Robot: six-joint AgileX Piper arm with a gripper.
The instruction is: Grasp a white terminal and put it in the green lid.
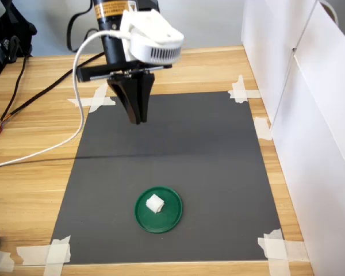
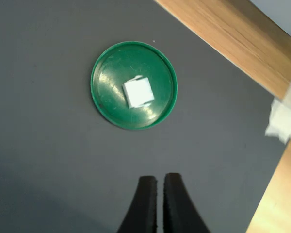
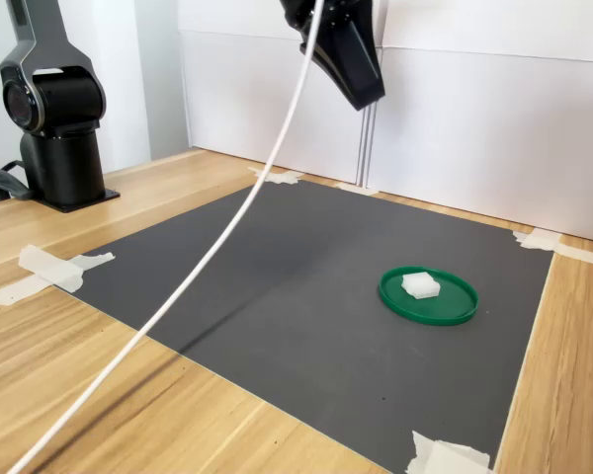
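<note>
White terminal [image 1: 154, 203] sitting inside the green lid [image 1: 173, 217], well below and ahead of the gripper [image 1: 138, 119]. Gripper raised high over the dark mat [image 1: 218, 149], jaws closed on nothing. Placing looks complete; next, probably only a retreat clear of the lid.

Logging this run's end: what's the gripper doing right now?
Gripper: closed and empty, raised above the mat; the white terminal lies in the green lid.
</note>
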